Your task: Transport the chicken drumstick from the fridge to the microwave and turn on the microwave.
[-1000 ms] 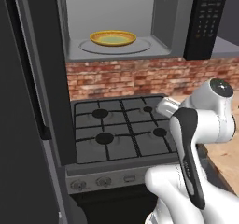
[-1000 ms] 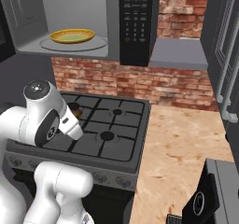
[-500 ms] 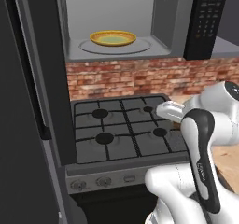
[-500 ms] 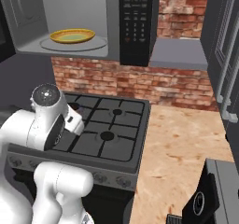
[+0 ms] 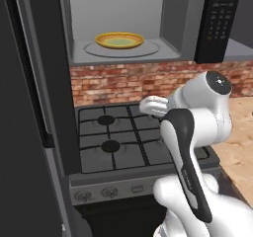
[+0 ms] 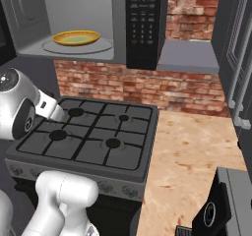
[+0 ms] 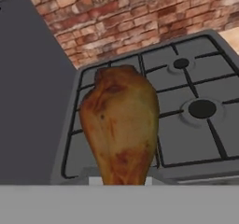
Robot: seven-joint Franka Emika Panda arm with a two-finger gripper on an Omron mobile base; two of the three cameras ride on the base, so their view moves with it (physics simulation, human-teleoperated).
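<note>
The chicken drumstick (image 7: 120, 125) stands in the hand view rising straight out from the fingers, its narrow end down between them and its thick end pointing away along the line of the hand. The fingers themselves are hidden behind the meat, but they are drawn in to a narrow gap and the drumstick sits as if clamped there, so I judge it held.

Taking the gas stove (image 5: 133, 137) as the landmark: the hand with the drumstick hangs over the stove's burners, near its left side, and looks across the grates toward the brick wall (image 6: 147, 85) behind.

The microwave (image 5: 143, 23) sits directly above the stove, door open, with a yellow plate (image 5: 119, 40) on its round turntable. So the target lies upward and slightly back from the drumstick, not ahead of it. The coming move turns on lifting the hand from stove level to the cavity mouth, then pushing in toward the plate with the drumstick's long axis leading. The black button panel (image 6: 142, 21) is on the right of the cavity.
</note>
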